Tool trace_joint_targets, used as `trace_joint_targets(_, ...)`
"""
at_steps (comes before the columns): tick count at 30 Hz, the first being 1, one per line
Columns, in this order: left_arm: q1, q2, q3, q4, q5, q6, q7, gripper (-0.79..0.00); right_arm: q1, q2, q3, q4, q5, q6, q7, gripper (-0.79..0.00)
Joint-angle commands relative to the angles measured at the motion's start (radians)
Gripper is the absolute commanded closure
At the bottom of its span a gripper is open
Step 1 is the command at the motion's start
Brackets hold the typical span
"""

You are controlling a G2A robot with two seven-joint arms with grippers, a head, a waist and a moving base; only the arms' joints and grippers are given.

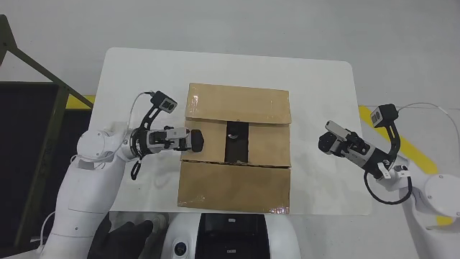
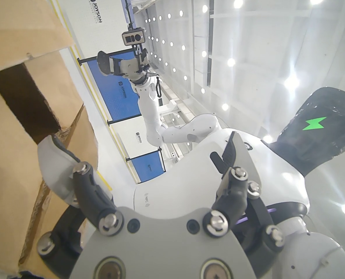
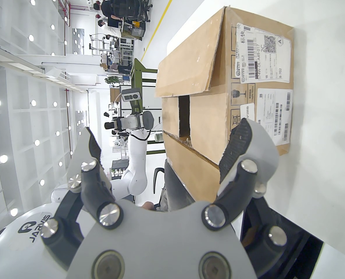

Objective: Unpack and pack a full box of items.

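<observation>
A brown cardboard box (image 1: 237, 147) sits in the middle of the white table (image 1: 316, 86). Its two top flaps are nearly closed, with a dark gap (image 1: 236, 142) between them. My left gripper (image 1: 195, 140) is at the box's left edge, level with the gap, open with nothing between its fingers. In the left wrist view this gripper (image 2: 137, 158) has its fingertips above the box (image 2: 12, 94). My right gripper (image 1: 325, 142) hovers open to the right of the box, apart from it. Its own view shows the gripper (image 3: 169, 143) facing the labelled side of the box (image 3: 219, 88).
A black bin (image 1: 25, 144) stands off the table's left edge, beside a green frame (image 1: 29, 61). Yellow floor tape (image 1: 410, 144) runs at the right. Bare table surface lies on both sides of the box and behind it.
</observation>
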Motion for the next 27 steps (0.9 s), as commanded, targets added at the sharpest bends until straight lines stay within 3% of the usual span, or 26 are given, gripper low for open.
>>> trace_joint_targets(1,-0.003,0.002,0.0,0.018,0.018,0.0,-0.001,-0.785,0.0,0.0,0.0,0.0,0.0,0.0,0.0,-0.785)
trace_joint_targets(12,-0.027,0.01,-0.006,0.088,0.076,-0.039,0.047,-0.785,0.0,0.0,0.0,0.0,0.0,0.0,0.0,-0.785)
trace_joint_targets(19,-0.076,0.007,0.03,0.136,0.102,-0.067,0.108,-0.785,0.0,0.0,0.0,0.0,0.0,0.0,0.0,-0.785)
trace_joint_targets(27,-0.129,0.002,0.052,0.18,0.031,-0.052,0.15,-0.785,0.0,0.0,0.0,0.0,0.0,0.0,0.0,-0.785)
